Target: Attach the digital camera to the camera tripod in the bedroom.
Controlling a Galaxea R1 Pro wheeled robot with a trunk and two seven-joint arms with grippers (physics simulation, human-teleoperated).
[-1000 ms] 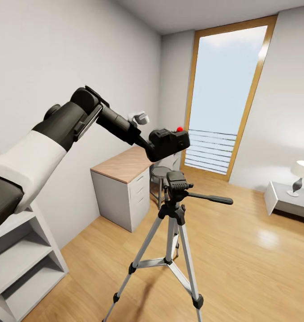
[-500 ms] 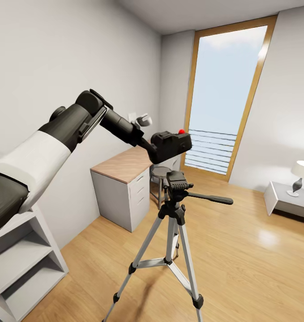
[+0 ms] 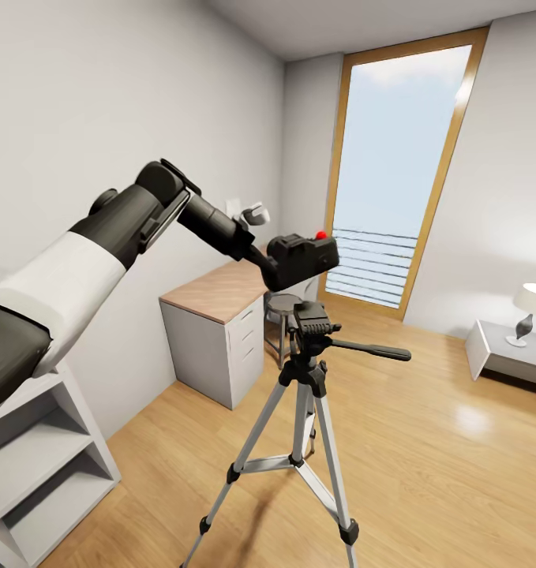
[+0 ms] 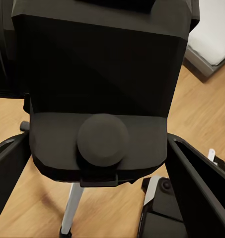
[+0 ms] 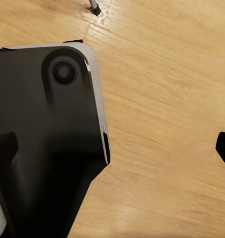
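- Mid-frame in the head view, the left gripper [image 3: 269, 267] holds the digital camera [image 3: 301, 259] in the air, red button up, fingers [image 4: 201, 191] clamped on either side of the black body.
- The camera tripod [image 3: 307, 394] stands on the wood floor at centre-bottom of the frame, its black head [image 3: 312, 319] just below the camera and a touch to the right, not touching.
- Pan handle [image 3: 372, 351] juts out to the right; worth keeping clear of it on the way down.
- Judging from here, the job is alignment: bring the camera's underside square over the head plate, hold it level, then lower slowly and straight so the legs aren't nudged.
- A sideways bump could tip those thin legs, so a gentle descent looks wise.
- In the right wrist view a large black object covers much of the left half over the floor, with dark finger tips at the two side edges, well apart, so that hand looks wide and empty.
- Desk surface [image 3: 216, 290] and window [image 3: 394, 173] sit behind, out of the way.
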